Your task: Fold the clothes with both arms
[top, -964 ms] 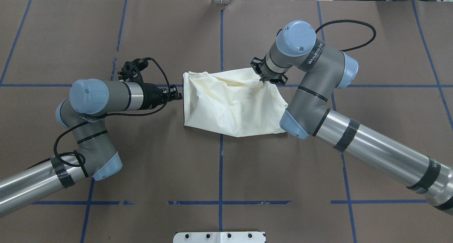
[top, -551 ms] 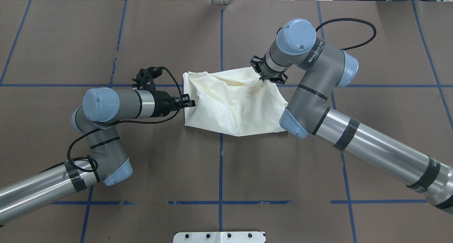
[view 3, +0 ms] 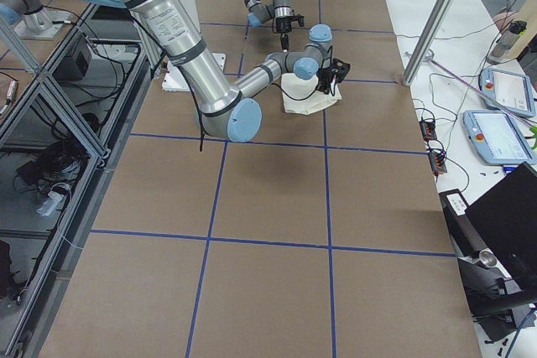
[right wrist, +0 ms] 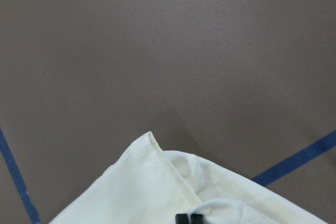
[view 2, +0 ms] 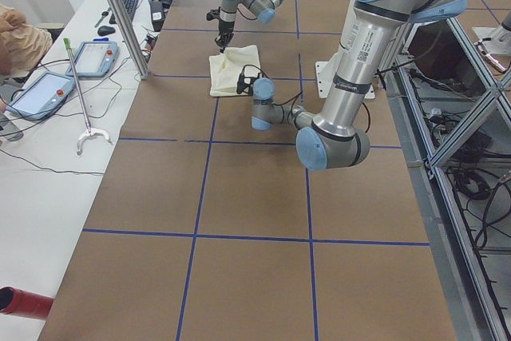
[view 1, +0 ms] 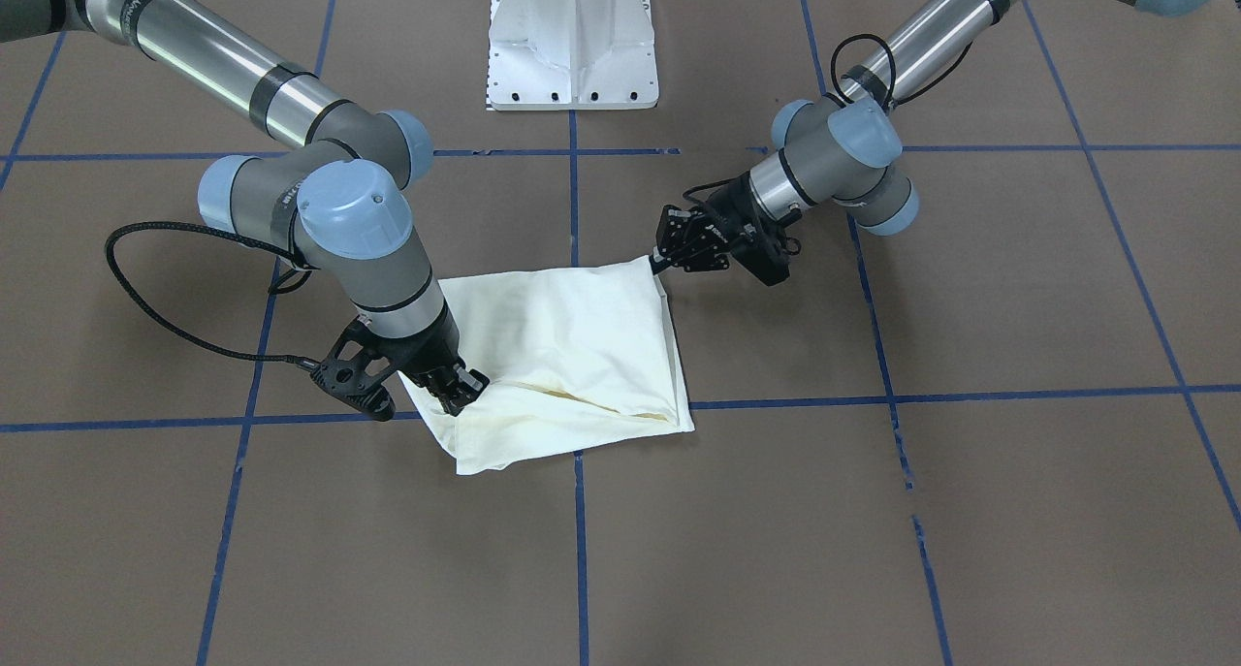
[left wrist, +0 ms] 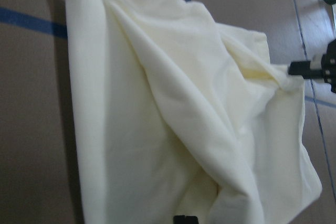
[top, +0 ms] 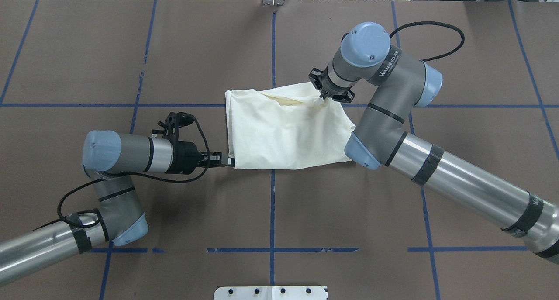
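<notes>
Cream-white cloth [top: 284,129] at middle of brown paper-covered desk [top: 174,204], plain side up, folded to rough rectangle, top layer rumpled. Black two-finger right hand [top: 325,95] clamped on its far-edge corner. Black two-finger left hand [top: 227,162] touches near-edge corner; grip state cannot tell. Probably one more fold left, then smoothing.

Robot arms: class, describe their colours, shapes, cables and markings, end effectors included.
The left arm and right arm are silver and grey tubes with light-blue joint caps, black tape bands and black cables. The right carries white lettering. The left end effector and right end effector are black, two-fingered.
</notes>
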You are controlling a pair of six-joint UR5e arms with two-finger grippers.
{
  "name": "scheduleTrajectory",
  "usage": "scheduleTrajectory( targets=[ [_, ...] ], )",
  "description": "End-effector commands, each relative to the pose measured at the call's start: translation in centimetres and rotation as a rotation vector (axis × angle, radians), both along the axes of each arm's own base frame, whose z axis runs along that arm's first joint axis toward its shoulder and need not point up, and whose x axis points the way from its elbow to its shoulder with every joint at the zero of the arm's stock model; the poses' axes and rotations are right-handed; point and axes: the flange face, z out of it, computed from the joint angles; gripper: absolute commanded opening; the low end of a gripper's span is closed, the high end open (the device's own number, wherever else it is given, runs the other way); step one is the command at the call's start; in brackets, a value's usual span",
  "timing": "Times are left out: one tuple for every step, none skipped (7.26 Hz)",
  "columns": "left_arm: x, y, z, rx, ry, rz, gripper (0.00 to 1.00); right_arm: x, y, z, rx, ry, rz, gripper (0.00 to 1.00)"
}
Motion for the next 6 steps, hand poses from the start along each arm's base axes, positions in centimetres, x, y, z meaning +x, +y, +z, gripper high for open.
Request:
scheduleTrajectory(
  targets=[
    [0.7, 3.2, 1.0, 0.036, 0.047, 0.080, 0.00, 0.0, 0.0, 0.0, 0.000, 0.000, 0.002, 0.00],
    [0.3, 3.3, 0.5, 0.043, 0.059, 0.080, 0.00, 0.0, 0.0, -0.2, 0.000, -0.002, 0.003, 0.00],
    [-0.5, 3.1, -1.2, 0.000, 0.081, 0.097, 0.00, 0.3, -0.4, -0.7, 0.005, -0.008, 0.009, 0.00],
    [-2.2, -0.2, -2.4, -0.075, 0.079, 0.041, 0.00, 0.5, -0.5, -0.8, 0.005, -0.010, 0.011, 0.00],
    [-2.5, -3.0, -3.9, -0.100, 0.042, -0.009, 0.00, 0.5, -0.5, -0.9, 0.008, -0.010, 0.009, 0.06],
    [-1.1, -4.5, -5.6, -0.134, 0.000, -0.081, 0.00, 0.4, -0.5, -1.4, 0.016, -0.013, 0.008, 0.99]
  ],
)
